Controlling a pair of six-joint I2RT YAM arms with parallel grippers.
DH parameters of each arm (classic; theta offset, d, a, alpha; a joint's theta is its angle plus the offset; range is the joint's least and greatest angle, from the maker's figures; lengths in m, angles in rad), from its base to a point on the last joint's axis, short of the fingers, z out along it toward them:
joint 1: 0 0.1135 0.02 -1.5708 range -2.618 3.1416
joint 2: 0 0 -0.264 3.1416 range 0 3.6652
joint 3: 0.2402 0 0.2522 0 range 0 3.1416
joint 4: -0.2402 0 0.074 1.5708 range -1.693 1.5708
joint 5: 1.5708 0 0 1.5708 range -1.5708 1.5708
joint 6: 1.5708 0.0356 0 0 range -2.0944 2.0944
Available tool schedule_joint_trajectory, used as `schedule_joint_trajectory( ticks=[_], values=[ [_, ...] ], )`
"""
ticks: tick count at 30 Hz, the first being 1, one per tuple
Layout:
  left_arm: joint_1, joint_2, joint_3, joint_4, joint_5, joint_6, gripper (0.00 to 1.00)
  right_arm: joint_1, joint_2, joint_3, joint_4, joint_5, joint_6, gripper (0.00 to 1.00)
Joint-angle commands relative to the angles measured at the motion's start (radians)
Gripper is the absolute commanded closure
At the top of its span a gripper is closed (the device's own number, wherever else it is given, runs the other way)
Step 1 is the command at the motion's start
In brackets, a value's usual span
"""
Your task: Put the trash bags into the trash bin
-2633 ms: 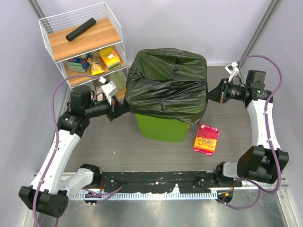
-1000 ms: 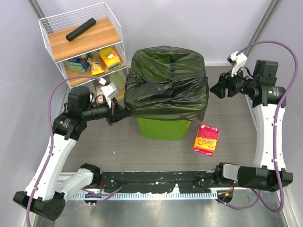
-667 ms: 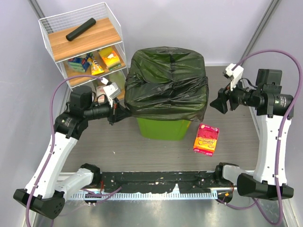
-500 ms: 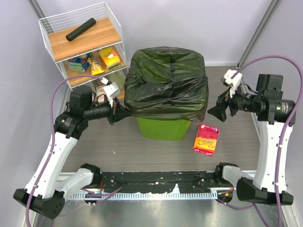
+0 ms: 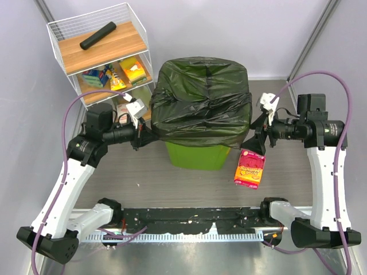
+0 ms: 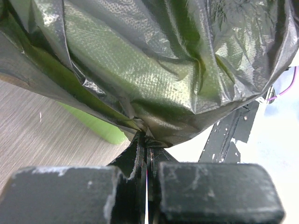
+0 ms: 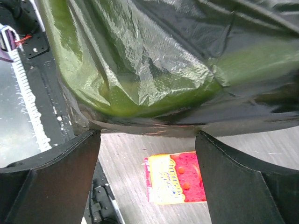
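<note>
The trash bags (image 5: 203,103) mostly hide the trash bin (image 5: 192,157).

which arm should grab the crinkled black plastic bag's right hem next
Right: the right gripper is open beside that hem; the left gripper is shut on the crinkled black plastic bag opposite.

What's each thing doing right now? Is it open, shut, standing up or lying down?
Bin: standing upright, mostly covered.
Trash bag: draped over the bin's top, hanging down its sides.
Left pincer: shut on the bag's edge.
Right pincer: open, by the bag's lower edge.
Sponge packet: lying flat on the table.
Black roll: lying on the top shelf.
</note>
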Motion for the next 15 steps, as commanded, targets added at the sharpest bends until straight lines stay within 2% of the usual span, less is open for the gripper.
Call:
schedule_joint_trajectory(
  ticks=[1, 2, 4, 5, 6, 7, 11, 13, 15],
  values=[
    [-0.003, 0.002, 0.039, 0.023, -0.007, 0.015, 1.00, 0.043, -0.030, -0.066, 0.125, -0.027, 0.088, 0.14],
    [-0.004, 0.000, 0.039, 0.023, -0.009, 0.015, 1.00, 0.057, -0.032, -0.077, 0.136, -0.027, 0.107, 0.14],
    [-0.003, 0.002, 0.036, 0.025, -0.009, 0.015, 1.00, 0.095, -0.031, -0.102, 0.165, -0.015, 0.133, 0.25],
    [-0.003, 0.002, 0.033, 0.026, -0.010, 0.017, 1.00, 0.101, -0.027, -0.112, 0.172, -0.010, 0.139, 0.39],
    [-0.003, 0.002, 0.029, 0.028, -0.010, 0.015, 1.00, 0.106, -0.024, -0.116, 0.171, -0.004, 0.139, 0.45],
    [-0.004, 0.002, 0.025, 0.030, -0.010, 0.014, 1.00, 0.109, -0.026, -0.123, 0.173, -0.003, 0.139, 0.57],
    [-0.003, 0.000, 0.008, 0.037, -0.012, 0.015, 1.00, 0.110, -0.029, -0.137, 0.176, 0.013, 0.144, 0.87],
    [-0.003, 0.000, 0.002, 0.042, -0.012, 0.015, 1.00, 0.110, -0.035, -0.145, 0.182, 0.022, 0.151, 0.95],
    [-0.003, 0.002, -0.003, 0.045, -0.013, 0.017, 1.00, 0.110, -0.049, -0.155, 0.186, 0.036, 0.154, 0.98]
  ],
)
